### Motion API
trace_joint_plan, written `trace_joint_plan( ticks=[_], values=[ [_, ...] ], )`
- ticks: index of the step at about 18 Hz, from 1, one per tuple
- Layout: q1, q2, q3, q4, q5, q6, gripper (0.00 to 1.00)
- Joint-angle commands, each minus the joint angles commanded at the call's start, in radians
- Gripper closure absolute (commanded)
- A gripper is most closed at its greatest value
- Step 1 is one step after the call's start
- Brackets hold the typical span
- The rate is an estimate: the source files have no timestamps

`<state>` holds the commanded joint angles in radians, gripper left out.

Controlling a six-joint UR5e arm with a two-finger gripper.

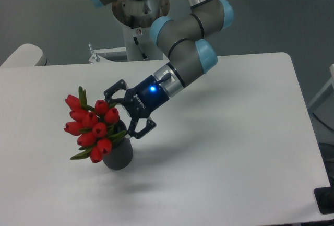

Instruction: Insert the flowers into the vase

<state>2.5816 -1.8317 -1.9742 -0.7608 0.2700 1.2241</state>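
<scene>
The flowers [92, 126], a bunch of red tulip heads with green leaves, stand with their stems in the vase [119, 156] and lean out to the left over its rim. The dark grey vase stands upright on the white table, left of centre. My gripper [127, 112] is just right of the bunch and above the vase's rim. Its black fingers [114, 88] are spread wide, and it is open, with nothing between them. The stems inside the vase are hidden.
The arm's base [140, 7] rises behind the table's far edge. A pale rounded object [23, 55] sits off the back left corner. A black part [324, 200] shows at the front right, beyond the table's edge.
</scene>
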Motion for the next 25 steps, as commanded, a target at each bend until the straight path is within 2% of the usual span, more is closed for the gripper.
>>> trace_joint_plan(
  ticks=[5, 9, 12, 17, 25],
  values=[
    [0.067, 0.057, 0.0, 0.0, 0.017, 0.002, 0.0],
    [0.106, 0.06, 0.023, 0.002, 0.07, 0.003, 0.0],
    [0.149, 0.075, 0.057, 0.002, 0.194, 0.03, 0.0],
    [0.219, 0.101, 0.074, 0.002, 0.397, 0.184, 0.0],
    [0.229, 0.063, 0.228, -0.003, 0.79, 0.196, 0.0]
  ],
)
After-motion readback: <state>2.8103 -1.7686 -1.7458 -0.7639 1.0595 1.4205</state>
